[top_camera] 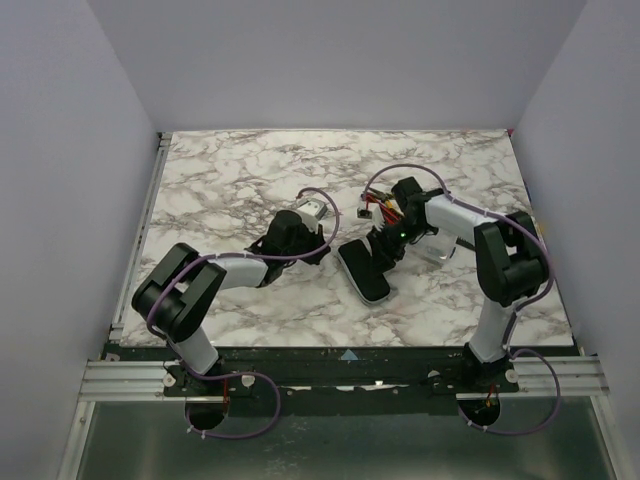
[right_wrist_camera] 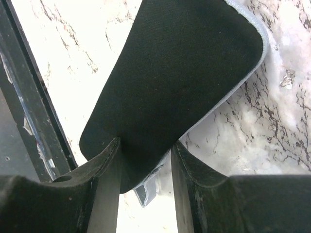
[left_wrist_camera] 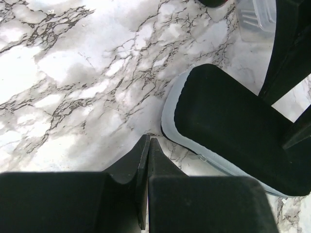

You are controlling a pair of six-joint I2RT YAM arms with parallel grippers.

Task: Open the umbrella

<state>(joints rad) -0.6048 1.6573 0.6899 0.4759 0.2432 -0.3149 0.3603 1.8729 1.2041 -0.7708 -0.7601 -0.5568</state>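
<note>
No sky-blue umbrella fabric, shaft or handle shows in any view. A flat rounded black case (top_camera: 365, 272) with a pale blue-grey zipped rim lies on the marble between the arms. My right gripper (top_camera: 384, 248) is at its right long side. In the right wrist view the gripper (right_wrist_camera: 146, 143) is open, its fingers straddle the long edge of the case (right_wrist_camera: 180, 73), and a zipper tab hangs in the gap. My left gripper (top_camera: 326, 248) is shut and empty. In the left wrist view its tips (left_wrist_camera: 149, 141) sit just left of the case (left_wrist_camera: 228, 126), apart from it.
Red and yellow-handled tools (top_camera: 374, 208) lie behind the right gripper. A clear plastic piece (top_camera: 440, 250) sits under the right arm and shows in the left wrist view (left_wrist_camera: 255, 19). The marble table (top_camera: 230, 180) has walls on three sides.
</note>
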